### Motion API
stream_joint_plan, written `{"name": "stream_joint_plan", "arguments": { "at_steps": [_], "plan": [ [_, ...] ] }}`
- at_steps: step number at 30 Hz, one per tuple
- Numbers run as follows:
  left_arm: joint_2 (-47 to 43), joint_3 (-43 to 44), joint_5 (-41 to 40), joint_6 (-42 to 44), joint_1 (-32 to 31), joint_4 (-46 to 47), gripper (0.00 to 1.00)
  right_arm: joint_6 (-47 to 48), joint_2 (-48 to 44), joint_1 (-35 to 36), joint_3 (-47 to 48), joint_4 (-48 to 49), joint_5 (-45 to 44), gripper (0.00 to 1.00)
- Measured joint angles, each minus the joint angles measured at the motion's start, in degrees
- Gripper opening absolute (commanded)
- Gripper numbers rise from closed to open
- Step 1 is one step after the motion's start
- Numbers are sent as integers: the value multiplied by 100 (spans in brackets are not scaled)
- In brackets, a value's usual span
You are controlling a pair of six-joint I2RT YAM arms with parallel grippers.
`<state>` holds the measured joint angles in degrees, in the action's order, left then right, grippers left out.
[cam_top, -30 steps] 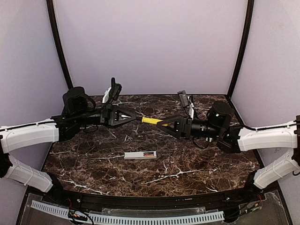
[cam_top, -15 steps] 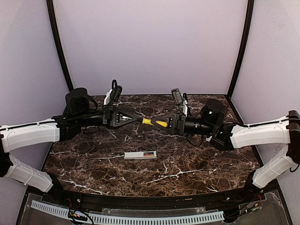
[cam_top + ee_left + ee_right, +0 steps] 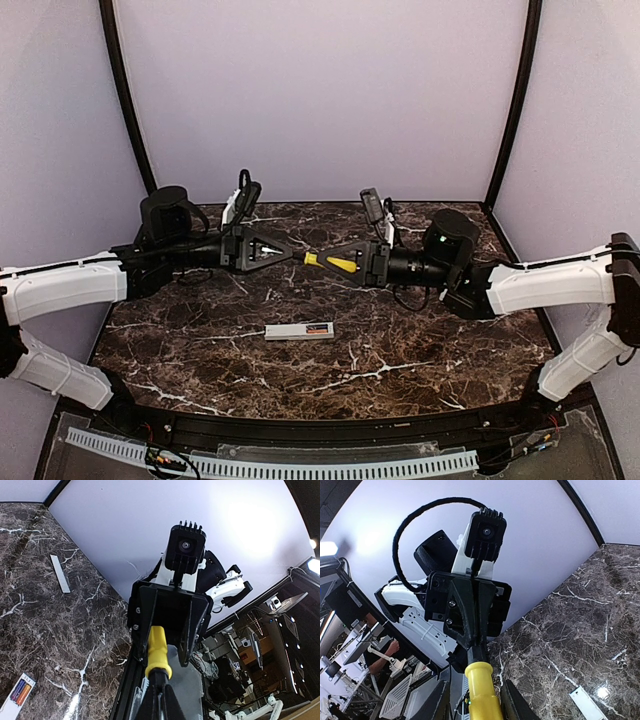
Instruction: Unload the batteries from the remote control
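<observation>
Top external, L end effector (image 3: 292,256) clamping screwdriver (image 3: 313,260), R end effector (image 3: 340,263) flanking it, grip unclear, remote control (image 3: 299,331) well apart

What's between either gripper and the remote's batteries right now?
Nothing on the table: the remote control lies recess-up, batteries exposed. But the screwdriver occupies both arms: left gripper shut on its dark end, right gripper straddling its yellow handle, above the table.
</observation>
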<state>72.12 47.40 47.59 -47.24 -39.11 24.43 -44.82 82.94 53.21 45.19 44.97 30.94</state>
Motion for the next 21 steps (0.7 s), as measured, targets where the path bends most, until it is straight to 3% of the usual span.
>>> {"name": "stream_joint_plan", "arguments": {
  "at_steps": [17, 21],
  "plan": [
    [9, 20, -26, 9, 0, -9, 0, 42, 90, 31, 142, -175, 90, 40],
    [9, 20, -46, 4, 0, -7, 0, 76, 90, 33, 142, -173, 109, 36]
  ]
}}
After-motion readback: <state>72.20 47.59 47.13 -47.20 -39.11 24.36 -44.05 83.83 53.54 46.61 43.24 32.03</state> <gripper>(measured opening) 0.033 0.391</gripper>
